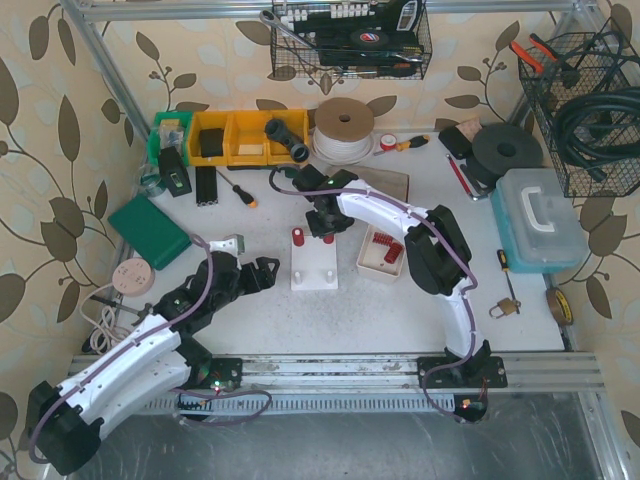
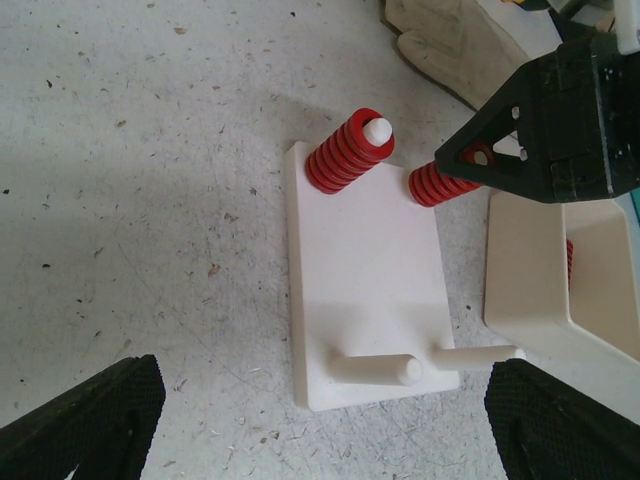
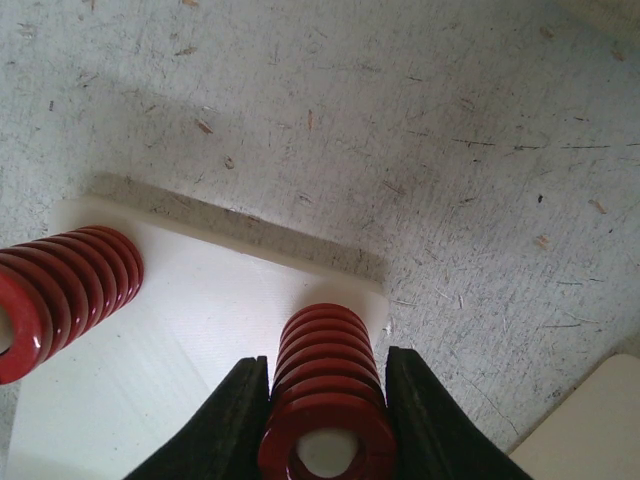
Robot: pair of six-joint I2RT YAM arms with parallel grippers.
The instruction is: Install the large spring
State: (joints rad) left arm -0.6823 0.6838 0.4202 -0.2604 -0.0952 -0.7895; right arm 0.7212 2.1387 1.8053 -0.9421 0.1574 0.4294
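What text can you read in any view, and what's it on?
No text is readable in any view.
Black boxes in the wire basket: white print and a red logo, too small to read.
White peg board: blank.
Red spring: no marking.

This looks like a workshop with a table for robots. Yellow bins [image 1: 245, 137] for small parts sit in a row at the back of the white table [image 1: 270, 320]. A wire basket [image 1: 603, 182] on the wall holds pliers [image 1: 533, 52] and a coil of black cable [image 1: 600, 120]. A screwdriver [image 1: 241, 191], a big spool of white cord [image 1: 343, 128], a plastic toolbox [image 1: 540, 222] and a padlock [image 1: 504, 306] lie about. The left robot arm [image 1: 130, 365] and the right robot arm [image 1: 458, 305] are bolted to a metal rail [image 1: 330, 372].
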